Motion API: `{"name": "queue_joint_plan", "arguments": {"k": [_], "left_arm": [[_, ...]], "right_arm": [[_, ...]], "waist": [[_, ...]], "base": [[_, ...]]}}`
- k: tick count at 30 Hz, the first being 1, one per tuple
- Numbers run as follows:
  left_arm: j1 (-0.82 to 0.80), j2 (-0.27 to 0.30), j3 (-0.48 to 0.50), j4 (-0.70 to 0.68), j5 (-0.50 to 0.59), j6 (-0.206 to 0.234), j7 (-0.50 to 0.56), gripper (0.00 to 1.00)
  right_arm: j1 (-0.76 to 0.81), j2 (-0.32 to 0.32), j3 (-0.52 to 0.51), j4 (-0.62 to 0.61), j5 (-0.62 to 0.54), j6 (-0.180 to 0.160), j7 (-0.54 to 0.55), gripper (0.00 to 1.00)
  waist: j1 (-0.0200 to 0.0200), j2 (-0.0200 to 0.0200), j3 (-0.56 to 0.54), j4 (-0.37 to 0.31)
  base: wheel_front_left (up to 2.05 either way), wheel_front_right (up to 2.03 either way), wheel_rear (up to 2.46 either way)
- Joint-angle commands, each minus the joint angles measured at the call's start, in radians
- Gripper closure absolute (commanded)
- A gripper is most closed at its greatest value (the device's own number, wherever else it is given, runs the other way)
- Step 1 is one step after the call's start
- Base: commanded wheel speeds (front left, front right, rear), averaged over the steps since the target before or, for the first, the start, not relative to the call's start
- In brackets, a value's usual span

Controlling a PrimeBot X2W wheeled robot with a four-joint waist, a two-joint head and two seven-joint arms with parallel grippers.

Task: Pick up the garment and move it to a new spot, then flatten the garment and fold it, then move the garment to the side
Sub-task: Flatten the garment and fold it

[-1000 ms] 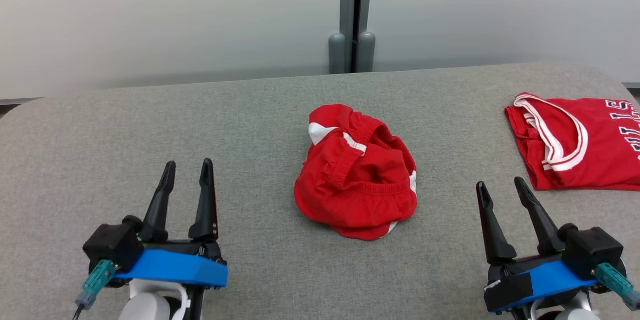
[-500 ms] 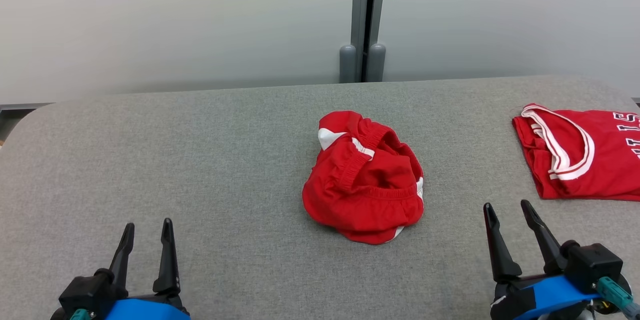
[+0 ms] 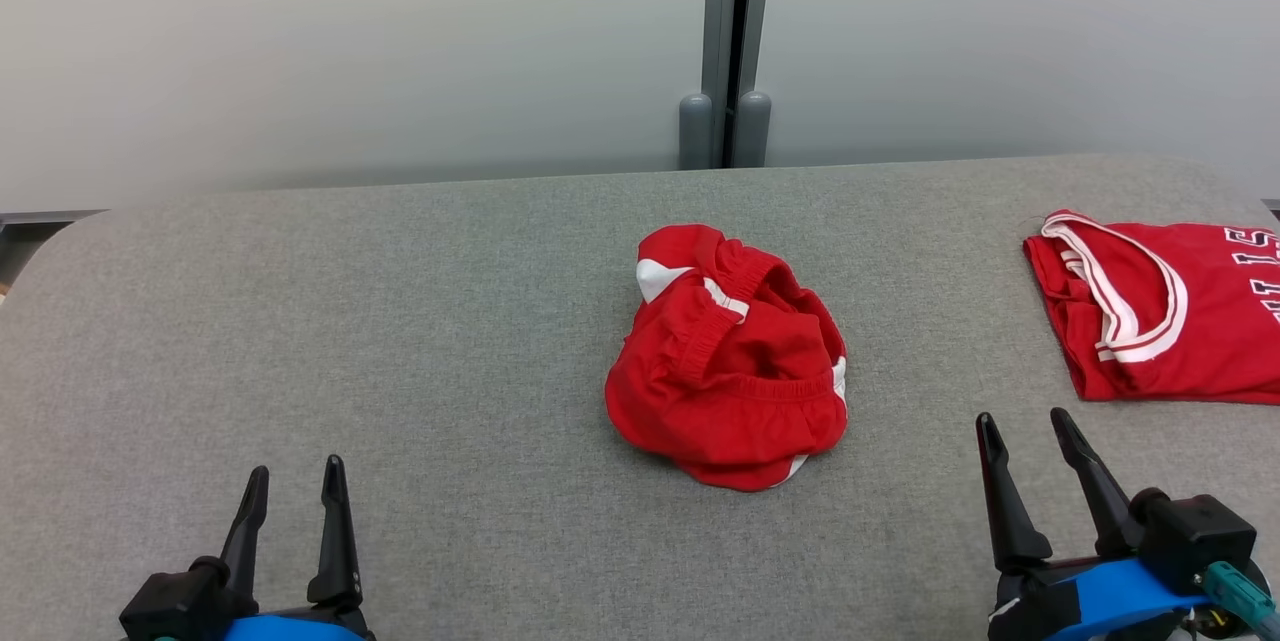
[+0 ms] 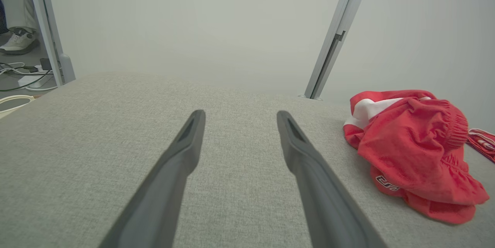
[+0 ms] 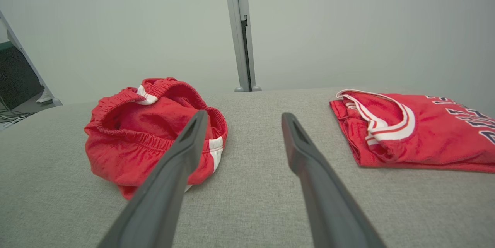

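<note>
The garment (image 3: 728, 361), red shorts with white trim and an elastic waistband, lies crumpled in a heap at the middle of the grey table (image 3: 400, 321). It appears at the right of the left wrist view (image 4: 413, 151) and at the left of the right wrist view (image 5: 151, 135). My left gripper (image 3: 295, 476) stands open at the lower left, well left of the heap, with nothing between its fingers. My right gripper (image 3: 1025, 421) is open at the lower right, a short way right of the heap, also empty.
A folded red jersey (image 3: 1160, 306) with white trim and lettering lies at the table's right edge, beyond my right gripper. A grey partition post (image 3: 727, 41) rises behind the table. Cables and a person's shoe (image 4: 17, 43) are on the floor past the table's left end.
The head camera shifted, so the whole picture sits lower and to the right. My left gripper has drawn back toward the lower left. The shorts and jersey lie as before.
</note>
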Motion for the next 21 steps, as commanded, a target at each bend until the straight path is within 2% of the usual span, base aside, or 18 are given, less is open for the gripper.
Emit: {"name": "queue_joint_plan", "arguments": {"k": [1, 21], "left_arm": [[0.009, -0.001, -0.001, -0.001, 0.001, 0.002, -0.004, 0.0], [0.01, 0.002, -0.013, -0.025, 0.011, 0.013, -0.002, 0.0]], "right_arm": [[0.013, 0.0, 0.001, 0.002, 0.006, 0.0, -0.002, 0.0], [-0.019, 0.0, 0.026, 0.015, 0.008, 0.0, 0.003, 0.0]], "waist": [[0.0, 0.0, 0.001, 0.0], [0.0, 0.0, 0.012, -0.016]], "base": [[0.0, 0.0, 0.0], [0.0, 0.0, 0.0]]}}
